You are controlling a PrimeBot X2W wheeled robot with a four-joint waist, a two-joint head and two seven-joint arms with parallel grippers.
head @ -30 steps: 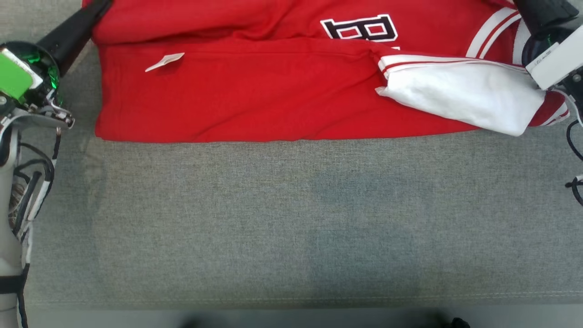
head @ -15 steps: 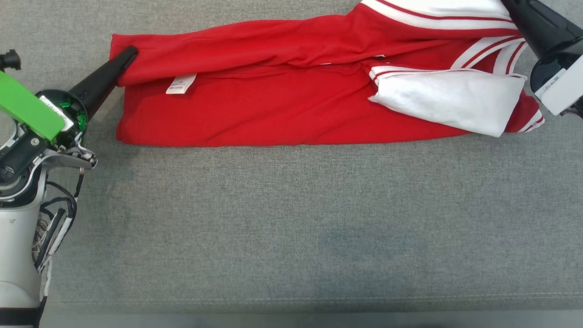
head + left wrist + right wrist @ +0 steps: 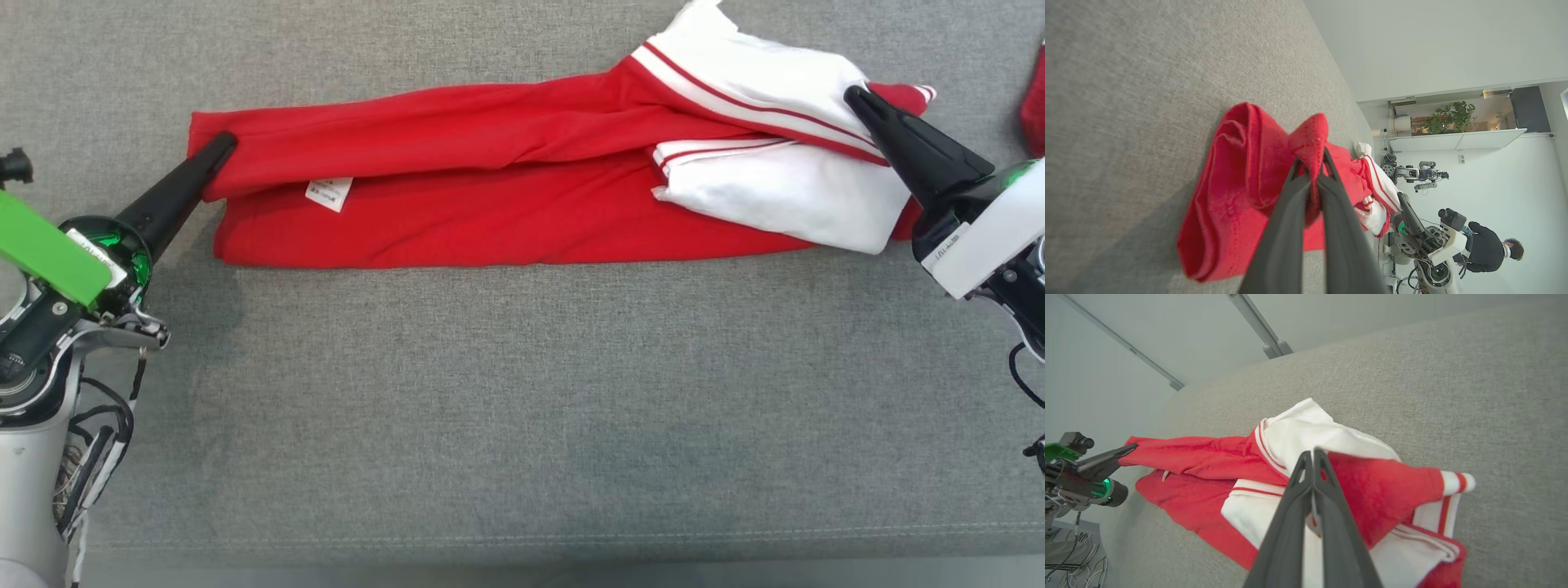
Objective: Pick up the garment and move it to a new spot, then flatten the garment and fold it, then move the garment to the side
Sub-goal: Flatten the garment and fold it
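Observation:
The garment [image 3: 490, 188] is a red shirt with white, red-striped sleeves, folded lengthwise into a long band across the grey cushion. My left gripper [image 3: 222, 145] is shut on its left end, where a red corner [image 3: 1310, 139] is pinched between the dark fingers. At the right end, my right gripper [image 3: 853, 94] is shut on the cloth by the white sleeve [image 3: 775, 196]; its wrist view shows the fingers [image 3: 1312, 457] closed on red and white fabric [image 3: 1372, 486]. A white label [image 3: 328, 193] hangs from the upper layer.
Grey upholstery [image 3: 522, 392] stretches toward me, with a seam near its front edge [image 3: 522, 535]. Another red item [image 3: 1035, 98] peeks in at the right edge. A person in black [image 3: 1488, 249] and other robots [image 3: 1419, 173] are in the room beyond.
The head camera has shifted, so the garment sits lower in the picture. The top layer has come over and down toward me, hiding the chest print; the band is narrower. Both grippers stay shut on its ends.

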